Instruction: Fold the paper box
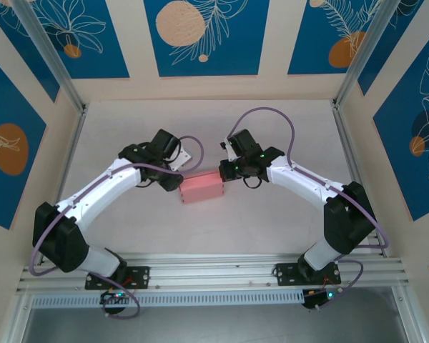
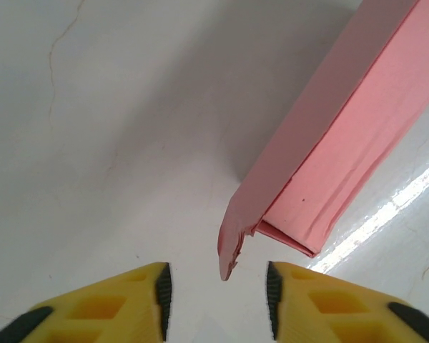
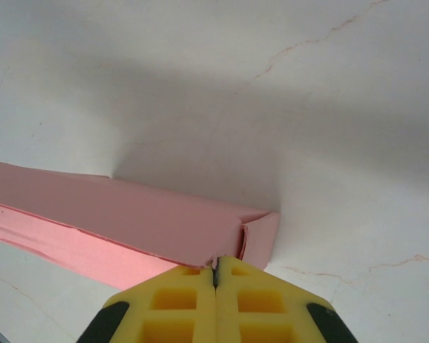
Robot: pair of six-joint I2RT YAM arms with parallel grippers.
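Tucking the end flaps, judged as the step in hand. Paper box (image 1: 201,187) held up off the surface (image 2: 93,143), between both pincers. Left pincer (image 2: 216,296) apart, with a crumpled loose flap (image 2: 230,239) just ahead of the gap, touching neither fingertip. Right pincer (image 3: 216,270) together, tips holding the box's other end. Next, probably: close gently on the loose flap and bend it inward toward the open end, steadying from the right. No brand, label or writing readable on the box.
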